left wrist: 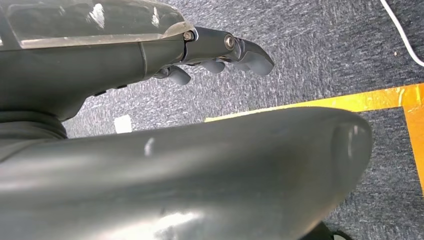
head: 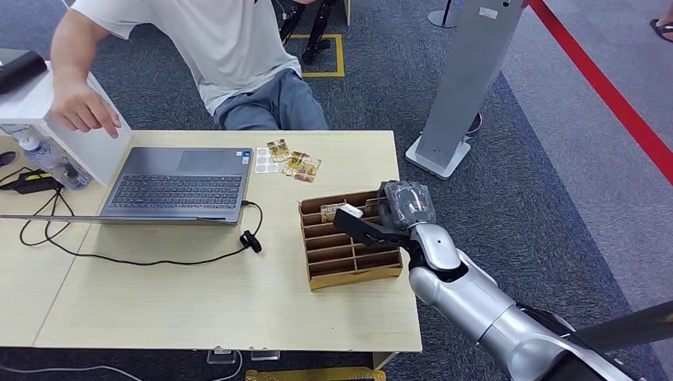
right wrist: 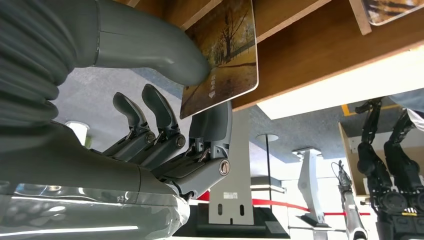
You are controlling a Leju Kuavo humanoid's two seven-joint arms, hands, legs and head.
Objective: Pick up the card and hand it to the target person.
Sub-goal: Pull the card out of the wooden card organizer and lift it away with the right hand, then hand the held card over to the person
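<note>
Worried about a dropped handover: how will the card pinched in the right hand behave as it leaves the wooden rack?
The card looks thin, flat and stiff, so probably light. Its glossy face may slip between thumb and fingers of the right hand.

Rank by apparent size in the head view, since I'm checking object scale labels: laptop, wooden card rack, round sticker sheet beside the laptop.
1. laptop
2. wooden card rack
3. round sticker sheet, clearly smallest
</note>
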